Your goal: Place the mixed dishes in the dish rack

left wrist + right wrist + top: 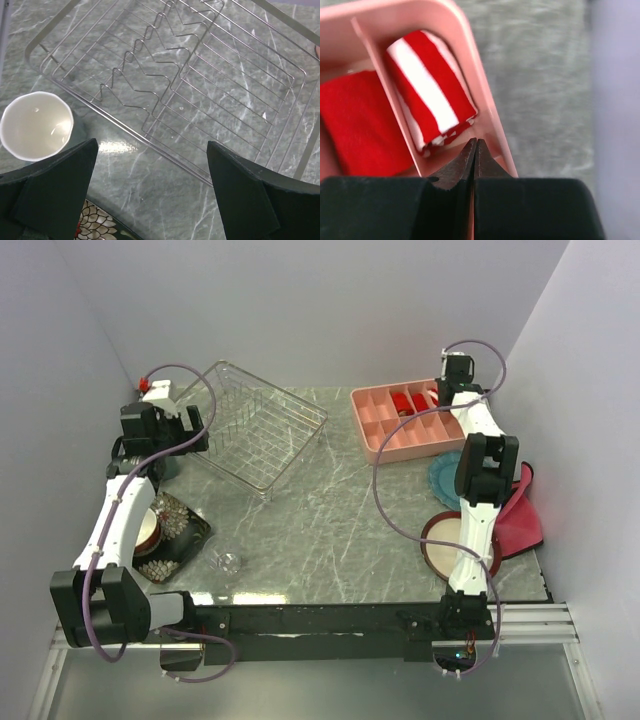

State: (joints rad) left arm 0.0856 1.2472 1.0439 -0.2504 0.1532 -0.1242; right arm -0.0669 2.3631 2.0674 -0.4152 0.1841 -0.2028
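The wire dish rack [262, 430] [210, 85] stands at the back left with nothing in it. My left gripper [190, 435] [152, 145] hangs open over the bare tabletop just in front of the rack's near rim. A mug [36, 125] with a white inside stands to its left. The black floral square plate [180, 530] [97, 227] lies at the front left, with a round bowl [152, 532] on it, partly under my left arm. A clear glass [229, 562] stands beside it. A teal plate [443, 480] and a red-rimmed cream plate [440, 543] lie on the right. My right gripper [447, 395] [476, 141] is shut and empty over the pink tray's rim.
The pink compartment tray [395, 435] [485, 95] at the back right holds a red-and-white striped piece [432, 82] and two red pieces [355, 125]. A pink-red cloth [518, 515] lies by the right wall. Walls close in the table on three sides.
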